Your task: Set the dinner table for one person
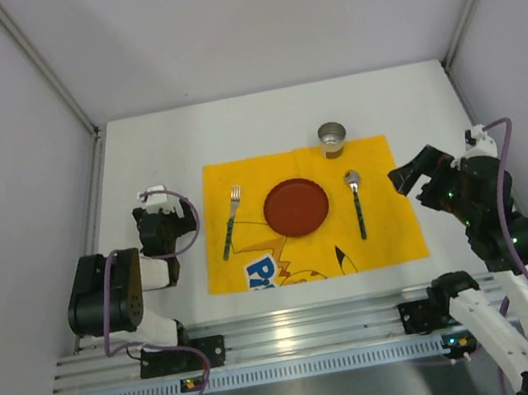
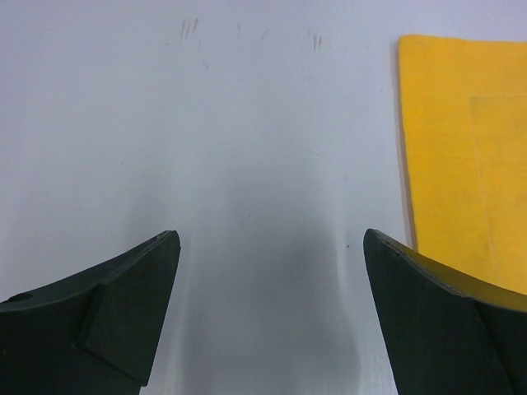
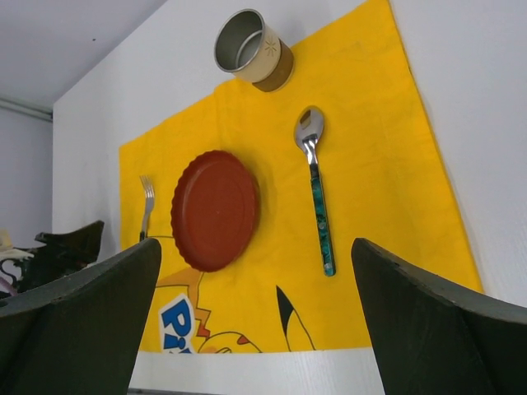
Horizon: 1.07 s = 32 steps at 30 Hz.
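Observation:
The white dinner table (image 1: 147, 166) carries a yellow cartoon-printed cloth (image 1: 391, 227). On the cloth lie a red fluted plate (image 1: 296, 206) in the middle, a fork (image 1: 231, 222) left of it, a spoon (image 1: 356, 200) right of it and a metal cup (image 1: 332, 137) at the far edge. The right wrist view shows the plate (image 3: 214, 210), fork (image 3: 146, 202), spoon (image 3: 316, 189) and cup (image 3: 251, 48). My left gripper (image 1: 157, 213) is open and empty over bare table left of the cloth (image 2: 469, 148). My right gripper (image 1: 420, 174) is open and empty, raised right of the cloth.
Pale grey walls (image 1: 3, 150) enclose the table on three sides. A ribbed aluminium rail (image 1: 306, 327) runs along the near edge, with both arm bases on it. Bare white tabletop lies beyond the cup and on either side of the cloth.

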Tool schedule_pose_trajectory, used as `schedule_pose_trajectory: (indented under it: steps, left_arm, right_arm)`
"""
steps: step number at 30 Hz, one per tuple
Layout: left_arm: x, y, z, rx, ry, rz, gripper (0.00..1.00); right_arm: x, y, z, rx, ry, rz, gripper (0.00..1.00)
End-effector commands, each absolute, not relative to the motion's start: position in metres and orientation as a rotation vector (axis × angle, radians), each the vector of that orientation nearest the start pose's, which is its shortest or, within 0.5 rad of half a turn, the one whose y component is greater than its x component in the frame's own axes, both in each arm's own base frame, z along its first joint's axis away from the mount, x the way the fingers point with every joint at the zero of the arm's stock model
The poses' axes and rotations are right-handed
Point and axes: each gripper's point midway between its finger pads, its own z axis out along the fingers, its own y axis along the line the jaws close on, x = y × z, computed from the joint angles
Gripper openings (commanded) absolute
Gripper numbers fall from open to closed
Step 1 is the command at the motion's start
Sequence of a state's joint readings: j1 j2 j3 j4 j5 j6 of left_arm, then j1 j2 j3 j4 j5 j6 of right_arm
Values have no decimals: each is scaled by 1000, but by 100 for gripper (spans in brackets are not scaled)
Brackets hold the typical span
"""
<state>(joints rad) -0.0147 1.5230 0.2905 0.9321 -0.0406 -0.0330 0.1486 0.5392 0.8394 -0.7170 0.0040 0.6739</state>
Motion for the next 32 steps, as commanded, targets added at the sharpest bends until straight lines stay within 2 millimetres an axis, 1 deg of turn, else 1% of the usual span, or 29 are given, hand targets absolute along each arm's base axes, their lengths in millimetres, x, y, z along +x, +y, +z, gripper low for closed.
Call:
schedule_pose_trajectory:
  steps: [1, 3, 8, 14, 15, 17, 18, 21, 25, 26, 28, 29, 32]
  left_arm:
    - [395, -3, 83, -35, 1727, -32, 98]
    - [391, -4, 83, -45, 1728, -36, 98]
    - [393, -1, 80, -58, 1745, -24, 98]
    - [393, -1, 82, -52, 1736, -23, 98]
    - [393, -1, 82, -52, 1736, -23, 99]
    - [393, -1, 82, -52, 1736, -23, 99]
    - [393, -1, 81, -53, 1737, -24, 98]
    - [393, -1, 82, -53, 1736, -24, 98]
    - [393, -1, 82, -53, 1736, -24, 99]
    - [393, -2, 82, -52, 1736, -26, 98]
    - [393, -1, 82, -53, 1736, -24, 99]
    - [393, -1, 82, -52, 1736, -23, 99]
    - [393, -1, 81, -53, 1737, -24, 98]
  right_arm:
    - [226, 68, 272, 472, 1902, 581, 100]
    - [227, 69, 271, 465, 1909, 583, 100]
    - [233, 69, 265, 451, 1936, 558, 100]
    - [241, 66, 259, 421, 1956, 512, 100]
    - [241, 66, 254, 416, 1964, 505, 100]
    - [244, 66, 251, 399, 1960, 497, 100]
    - [245, 65, 244, 397, 1971, 489, 100]
    - [247, 64, 242, 374, 1958, 471, 100]
    - [251, 62, 251, 348, 1905, 460, 100]
    - [252, 58, 253, 362, 1892, 440, 100]
    - [253, 58, 263, 346, 1851, 447, 100]
    - [253, 60, 262, 332, 1844, 460, 100]
    - [253, 58, 269, 317, 1816, 446, 100]
